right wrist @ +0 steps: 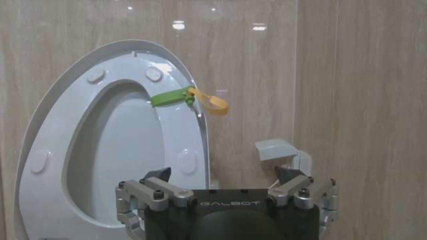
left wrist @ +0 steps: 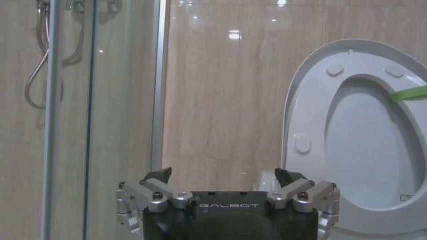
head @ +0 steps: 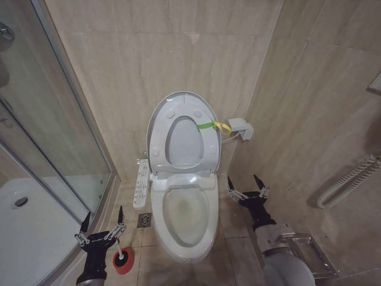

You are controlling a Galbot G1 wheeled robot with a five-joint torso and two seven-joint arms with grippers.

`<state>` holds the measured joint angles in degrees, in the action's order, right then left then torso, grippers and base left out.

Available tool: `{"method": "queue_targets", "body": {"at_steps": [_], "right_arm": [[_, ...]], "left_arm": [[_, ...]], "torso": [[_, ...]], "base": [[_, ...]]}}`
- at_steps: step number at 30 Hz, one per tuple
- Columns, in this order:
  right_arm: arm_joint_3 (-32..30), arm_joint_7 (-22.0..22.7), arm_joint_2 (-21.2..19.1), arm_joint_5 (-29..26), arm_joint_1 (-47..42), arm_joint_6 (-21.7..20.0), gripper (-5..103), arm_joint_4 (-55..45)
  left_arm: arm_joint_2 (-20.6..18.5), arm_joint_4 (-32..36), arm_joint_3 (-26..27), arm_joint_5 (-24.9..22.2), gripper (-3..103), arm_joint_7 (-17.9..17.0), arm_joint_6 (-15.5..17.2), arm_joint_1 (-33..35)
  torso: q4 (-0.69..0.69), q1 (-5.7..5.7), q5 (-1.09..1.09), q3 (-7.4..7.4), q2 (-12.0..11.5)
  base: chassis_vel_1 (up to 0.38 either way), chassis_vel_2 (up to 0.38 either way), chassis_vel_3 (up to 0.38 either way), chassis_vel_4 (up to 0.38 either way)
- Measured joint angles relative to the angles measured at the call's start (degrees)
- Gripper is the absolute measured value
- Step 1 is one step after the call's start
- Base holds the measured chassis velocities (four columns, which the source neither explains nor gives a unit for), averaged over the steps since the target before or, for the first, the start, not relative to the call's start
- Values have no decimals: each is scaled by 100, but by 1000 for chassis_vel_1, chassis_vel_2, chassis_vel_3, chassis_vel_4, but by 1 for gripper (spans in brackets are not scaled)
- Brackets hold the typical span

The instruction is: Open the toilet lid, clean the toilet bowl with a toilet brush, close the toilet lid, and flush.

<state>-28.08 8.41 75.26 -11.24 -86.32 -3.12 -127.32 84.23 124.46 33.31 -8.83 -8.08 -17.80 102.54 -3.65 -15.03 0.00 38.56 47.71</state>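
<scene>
- Glossy white plastic oval toilet lid [head: 159, 128] stands raised, upright against the beige tiled wall [head: 131, 65], with the white ring-shaped seat [head: 205, 143] raised against it; a green-yellow strap [head: 213, 126] is at their right edge.
- White ceramic oval toilet bowl [head: 156, 217] is uncovered; inner surface shows brownish staining.
- Toilet brush [head: 122, 254] with thin white handle stands in its small round red cup holder on the floor, left of the bowl, beside the glass shower enclosure [head: 47, 137].
- Left gripper [head: 103, 224] hovers just above the brush handle, fingers spread apart, holding nothing.
- Right gripper [head: 245, 184] is right of the bowl, near the corner, fingers apart, empty.
- White bidet control panel [head: 141, 183] sits at the bowl's left side.
</scene>
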Motion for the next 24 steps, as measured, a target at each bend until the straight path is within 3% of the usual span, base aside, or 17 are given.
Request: {"method": "queue_targets", "body": {"at_steps": [24], "right_arm": [[0,0,0,0,0,0,100,0]], "left_arm": [[-15,127,-32,186,100,23,-48,30]], "torso": [[0,0,0,0,0]], "base": [[0,0,0,0]]}}
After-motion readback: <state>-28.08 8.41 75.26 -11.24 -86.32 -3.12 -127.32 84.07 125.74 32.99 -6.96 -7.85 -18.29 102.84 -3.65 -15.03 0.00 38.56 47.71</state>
